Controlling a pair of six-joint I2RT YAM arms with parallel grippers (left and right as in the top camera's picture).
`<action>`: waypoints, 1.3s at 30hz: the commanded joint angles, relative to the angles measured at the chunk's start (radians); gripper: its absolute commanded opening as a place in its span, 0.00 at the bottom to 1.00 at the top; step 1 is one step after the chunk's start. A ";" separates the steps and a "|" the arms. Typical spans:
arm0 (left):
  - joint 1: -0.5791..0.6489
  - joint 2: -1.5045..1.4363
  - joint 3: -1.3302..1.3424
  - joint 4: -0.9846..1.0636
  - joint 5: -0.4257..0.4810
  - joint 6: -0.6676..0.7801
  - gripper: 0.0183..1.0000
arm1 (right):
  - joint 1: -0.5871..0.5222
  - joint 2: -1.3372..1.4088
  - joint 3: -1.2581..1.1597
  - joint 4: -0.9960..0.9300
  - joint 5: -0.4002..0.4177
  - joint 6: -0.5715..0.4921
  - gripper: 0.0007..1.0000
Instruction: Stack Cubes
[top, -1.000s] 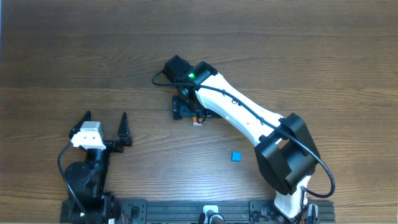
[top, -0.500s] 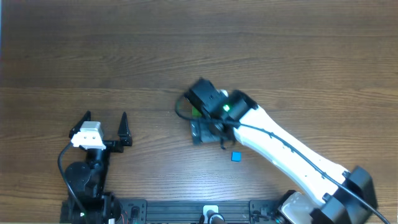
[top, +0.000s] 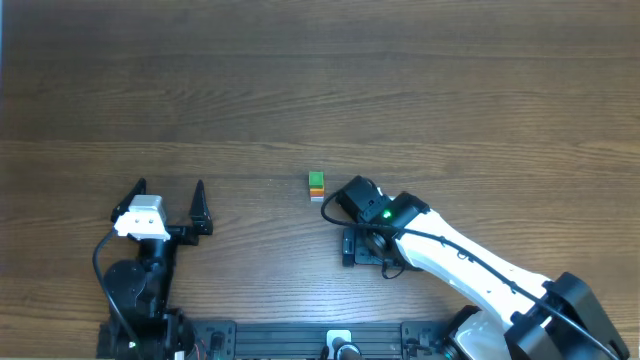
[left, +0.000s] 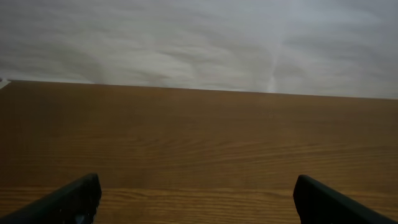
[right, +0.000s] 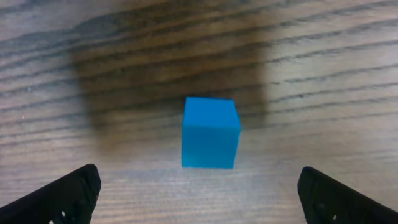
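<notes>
the right arm (top: 470, 275) lies low and bent across the table (top: 320, 80). the right gripper (top: 348, 247) points down with its fingers spread wide, holding nothing. the left gripper (top: 169, 190) rests at the left, also open. from above, a cube stack (top: 317, 185), green on top, stands near the right gripper. the right wrist view has a blue cube (right: 210, 140) on the wood between the spread fingers, untouched.

A brown wooden table (top: 300, 80) with a fine, dark grain is spread across the whole scene. Beyond its far edge, a plain white wall (left: 199, 37) is seen, softly lit and marked with faint shadows.
</notes>
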 joint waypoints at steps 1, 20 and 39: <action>0.003 -0.007 -0.005 -0.001 0.010 0.011 1.00 | -0.014 0.000 -0.026 0.035 -0.004 0.025 0.98; 0.003 -0.007 -0.005 -0.001 0.010 0.011 1.00 | -0.045 0.093 -0.027 0.110 0.026 -0.015 0.65; 0.003 -0.007 -0.005 -0.001 0.010 0.011 1.00 | -0.045 0.093 -0.028 0.111 0.029 -0.021 0.34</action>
